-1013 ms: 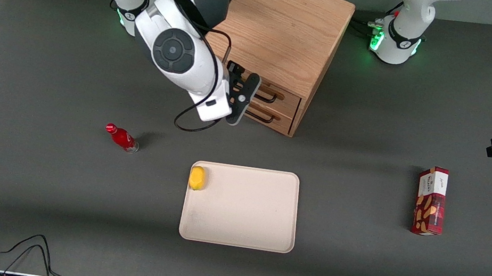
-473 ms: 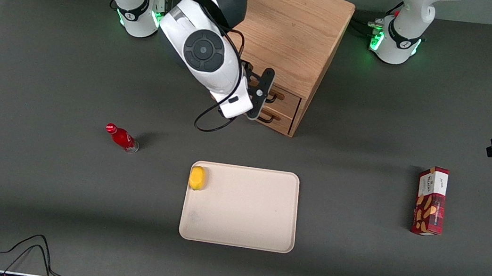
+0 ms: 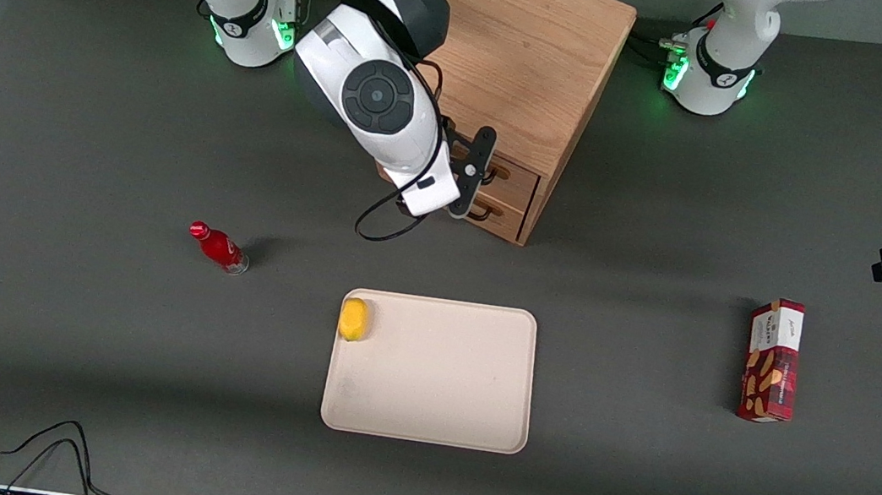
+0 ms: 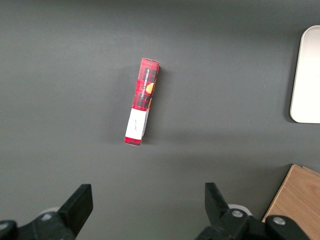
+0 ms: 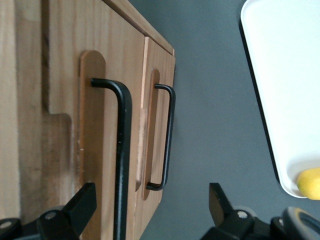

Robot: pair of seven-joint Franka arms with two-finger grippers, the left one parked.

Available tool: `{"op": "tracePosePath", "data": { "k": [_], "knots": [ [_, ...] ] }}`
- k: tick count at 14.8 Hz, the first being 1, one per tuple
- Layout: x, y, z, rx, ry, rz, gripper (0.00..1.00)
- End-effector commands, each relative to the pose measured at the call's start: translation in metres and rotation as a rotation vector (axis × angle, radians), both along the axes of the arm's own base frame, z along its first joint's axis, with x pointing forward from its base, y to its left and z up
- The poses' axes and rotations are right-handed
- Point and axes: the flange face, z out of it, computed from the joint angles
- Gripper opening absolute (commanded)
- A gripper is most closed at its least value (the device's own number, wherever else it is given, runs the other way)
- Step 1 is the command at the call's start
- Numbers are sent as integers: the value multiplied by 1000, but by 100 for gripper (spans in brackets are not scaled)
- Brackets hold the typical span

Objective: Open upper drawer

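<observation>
The boxy oak cabinet (image 3: 519, 45) stands at the back of the table. Its upper drawer (image 3: 516, 179) is shut and flush, with its long black bar handle (image 3: 491, 174) partly hidden by my arm. My right gripper (image 3: 473, 170) is right in front of that drawer, above the lower drawer (image 3: 503, 213). In the right wrist view the gripper (image 5: 149, 215) is open. The upper drawer's handle (image 5: 122, 150) runs between the two fingers (image 5: 72, 210), closer to one of them and touching neither. The lower drawer's handle (image 5: 167, 135) lies just past it.
A cream tray (image 3: 427, 416) with a yellow lemon (image 3: 353, 319) in its corner lies nearer the front camera than the cabinet. A red bottle (image 3: 219, 247) stands toward the working arm's end. A red cookie box (image 3: 772, 359) lies toward the parked arm's end.
My gripper has moved along the cabinet's front toward the parked arm's end and closer to the drawers. It now covers most of the upper drawer's handle in the front view.
</observation>
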Motion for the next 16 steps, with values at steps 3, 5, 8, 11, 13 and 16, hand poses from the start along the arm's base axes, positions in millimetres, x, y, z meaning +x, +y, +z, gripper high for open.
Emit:
{"op": "tracePosePath", "data": {
  "k": [3, 5, 8, 11, 13, 16],
  "knots": [
    [3, 4, -8, -1, -21, 37, 100],
    [3, 3, -8, -3, -24, 36, 100],
    [3, 5, -12, -2, -20, 36, 100],
    [4, 5, -18, -4, -14, 36, 100],
    [5, 6, -22, 0, -12, 33, 100],
    [6, 8, -31, 0, -2, 29, 100]
  ]
}}
